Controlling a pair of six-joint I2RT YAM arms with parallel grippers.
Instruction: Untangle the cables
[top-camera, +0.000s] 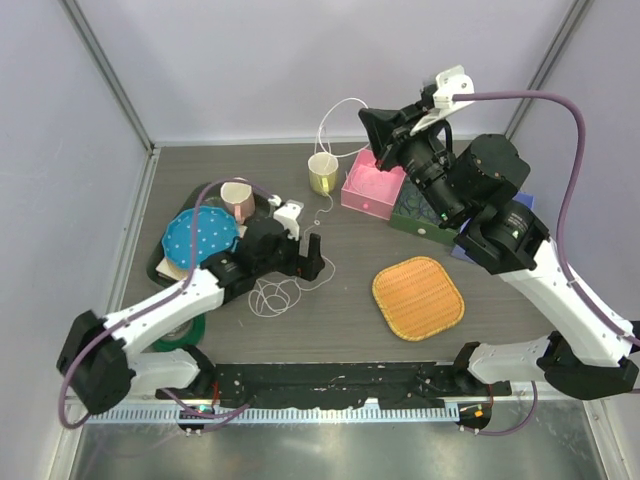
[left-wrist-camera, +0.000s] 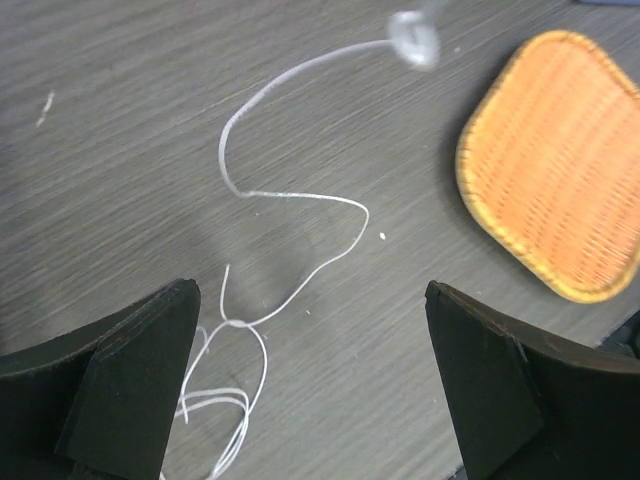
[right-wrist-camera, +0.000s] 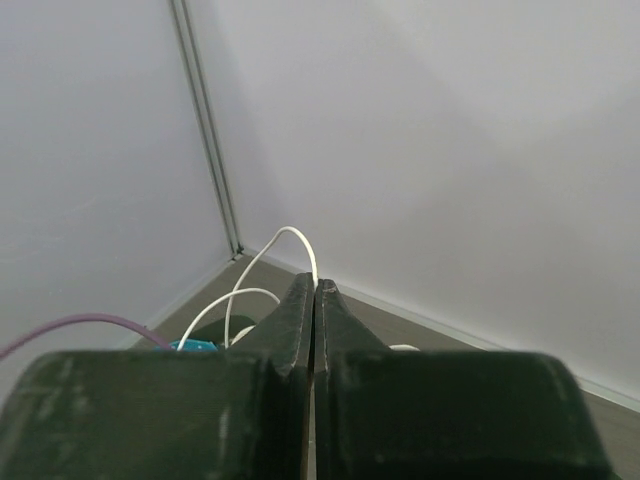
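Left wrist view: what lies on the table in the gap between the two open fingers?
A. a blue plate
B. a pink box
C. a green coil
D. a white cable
D: a thin white cable curls over the grey table in the gap of the open left gripper, and nothing else lies there.

Matt dark grey table (left-wrist-camera: 120, 150) with fine wood grain, thin smooth white cable (left-wrist-camera: 290, 195) with faint sheen, woven orange wicker mat (left-wrist-camera: 560, 170), matt black plastic left gripper (left-wrist-camera: 310, 295), smooth matt pale walls (right-wrist-camera: 450, 150)
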